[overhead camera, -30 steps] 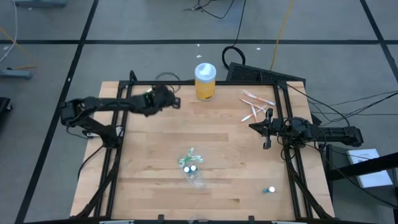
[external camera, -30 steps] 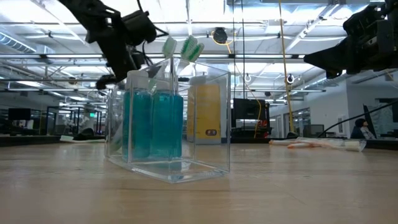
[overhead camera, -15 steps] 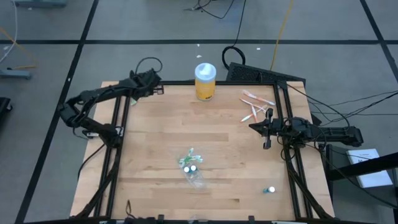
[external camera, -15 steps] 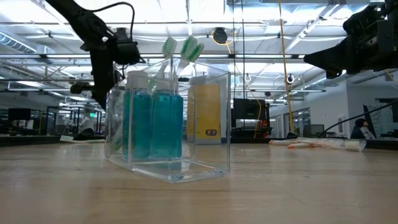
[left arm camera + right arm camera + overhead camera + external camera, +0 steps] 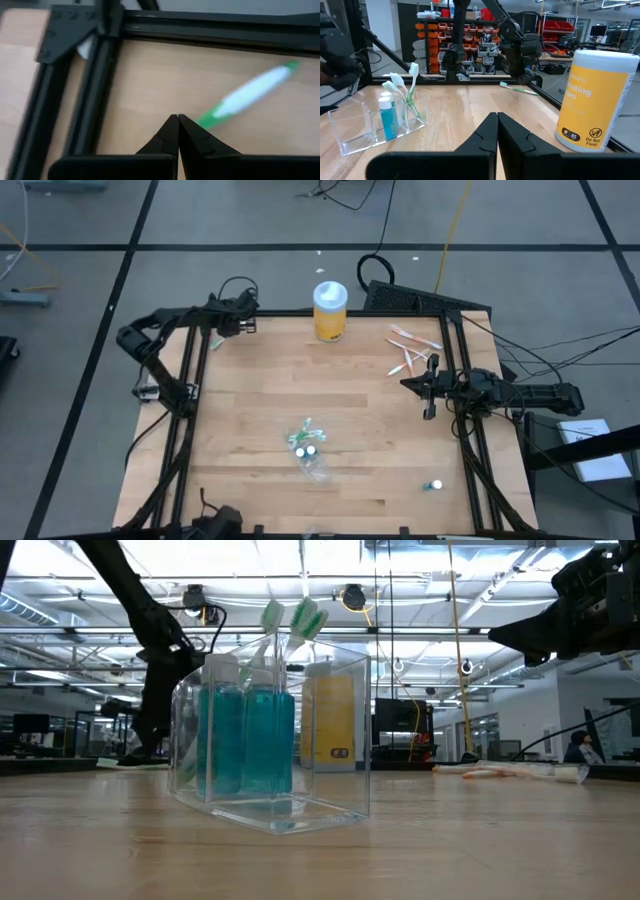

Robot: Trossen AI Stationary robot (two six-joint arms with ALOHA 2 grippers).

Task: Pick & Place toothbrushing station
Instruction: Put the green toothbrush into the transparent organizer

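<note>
While see-through, the toothbrushing station (image 5: 270, 740) holds toothbrushes (image 5: 290, 620).

Toothbrushing station (image 5: 310, 448) stands between 2 arms.

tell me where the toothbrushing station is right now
In the high view the toothbrushing station stands on the table's near-centre, toward the front edge, well short of the yellow jar at the back edge and clear of both arms.

Green-and-white toothbrush (image 5: 250, 96): blurred in the left wrist view; bristles cannot be made out.
Small white round object (image 5: 436, 484): too small to be identified.
Pale sticks (image 5: 412, 350): orange-and-white toothbrushes.
</note>
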